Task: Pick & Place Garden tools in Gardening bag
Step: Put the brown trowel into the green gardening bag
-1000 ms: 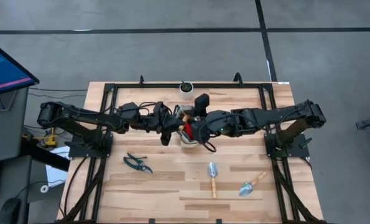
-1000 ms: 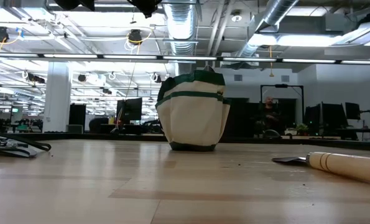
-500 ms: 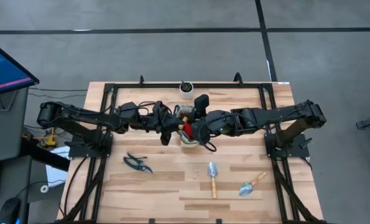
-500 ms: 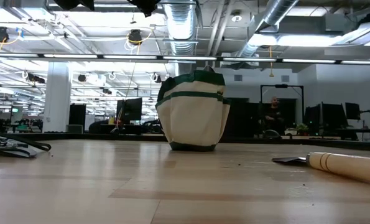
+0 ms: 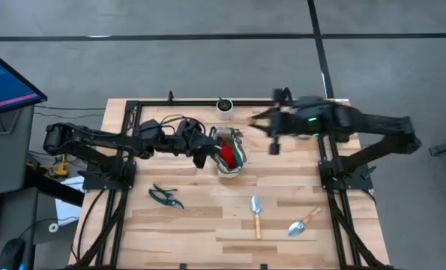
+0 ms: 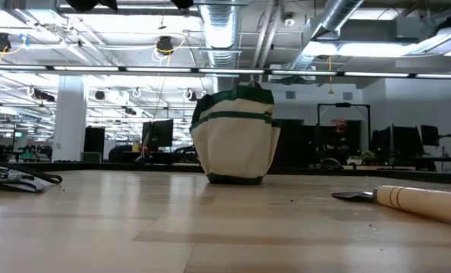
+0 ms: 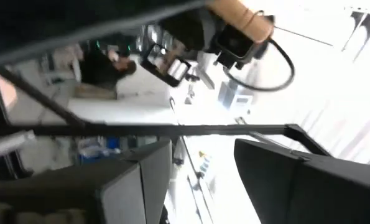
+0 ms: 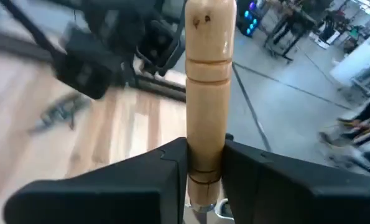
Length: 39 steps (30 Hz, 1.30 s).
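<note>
Wooden table is carrying the gardening bag at its centre. My right gripper is clamping a trowel handle above the far edge. My left gripper is in the air above the bag's left side, fingers parted.

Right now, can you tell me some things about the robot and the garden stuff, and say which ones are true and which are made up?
1. The right gripper is squeezing a wooden handle. True.
2. The gardening bag is lying flat on its side. False: in the low view it stands upright on the table.
3. The pruning shears are inside the bag. False: they lie on the table, in front of the left arm.
4. Two trowels, one beside the other, lie on the table. True.
5. Something red shows in the bag's opening. True.
6. The small white pot sits inside the bag. False: it stands on the table, apart from the bag.
</note>
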{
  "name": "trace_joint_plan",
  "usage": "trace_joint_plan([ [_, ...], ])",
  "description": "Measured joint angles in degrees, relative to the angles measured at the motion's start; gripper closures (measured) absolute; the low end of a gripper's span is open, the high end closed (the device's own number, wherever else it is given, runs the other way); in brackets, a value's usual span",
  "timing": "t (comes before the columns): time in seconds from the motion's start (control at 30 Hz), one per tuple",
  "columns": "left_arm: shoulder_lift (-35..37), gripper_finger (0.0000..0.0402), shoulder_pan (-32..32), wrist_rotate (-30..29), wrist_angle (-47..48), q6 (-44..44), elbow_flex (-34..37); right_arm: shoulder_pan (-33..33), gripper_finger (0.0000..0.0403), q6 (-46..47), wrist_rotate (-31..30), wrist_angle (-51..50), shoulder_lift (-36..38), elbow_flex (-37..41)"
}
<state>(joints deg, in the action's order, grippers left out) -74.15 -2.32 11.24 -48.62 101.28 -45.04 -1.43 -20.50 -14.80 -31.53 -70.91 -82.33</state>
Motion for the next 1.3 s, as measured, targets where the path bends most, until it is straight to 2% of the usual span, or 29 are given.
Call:
trace_joint_plan([
  [0.13, 2.27, 0.0249, -3.06, 1.82, 0.06, -7.28, 0.09, 3.88, 0.0341, 5.42, 9.13, 11.56, 11.92, 14.3],
  [0.27, 5.17, 0.0275, -6.06, 2.53, 1.22, -14.9, 1.33, 5.3, 0.0341, 9.03, 13.59, 27.93, 19.27, 31.42],
  [0.4, 8.78, 0.0312, -8.12, 2.08, 11.18, -23.59, 2.7, 6.38, 0.0341, 12.17, 18.71, 45.84, 21.65, 44.58],
  [0.5, 10.84, 0.0344, -9.12, 0.27, 19.88, -28.21, 4.58, 8.47, 0.0341, 14.69, 25.2, 54.36, 19.94, 50.46],
  [0.67, 12.61, 0.0393, -10.14, -3.52, 22.73, -29.5, 9.21, 12.91, 0.0341, 17.55, 36.92, 57.83, 14.24, 52.33],
  [0.77, 13.01, 0.0398, -10.36, -4.42, 22.99, -29.47, 12.21, 14.91, 0.0341, 17.61, 42.79, 61.33, 9.72, 52.4],
  [0.97, 13.14, 0.0399, -10.36, -5.09, 23.0, -28.95, 17.09, 18.62, 0.0341, 16.35, 48.5, 65.01, 2.25, 52.35],
  [1.17, 13.12, 0.0399, -10.36, -8.7, 23.15, -27.44, 20.49, 22.98, 0.0341, 14.1, 56.42, 68.38, -3.3, 52.33],
  [1.3, 13.11, 0.0399, -10.36, -10.53, 23.18, -27.02, 22.09, 24.96, 0.0341, 13.93, 58.89, 70.94, -6.59, 52.31],
])
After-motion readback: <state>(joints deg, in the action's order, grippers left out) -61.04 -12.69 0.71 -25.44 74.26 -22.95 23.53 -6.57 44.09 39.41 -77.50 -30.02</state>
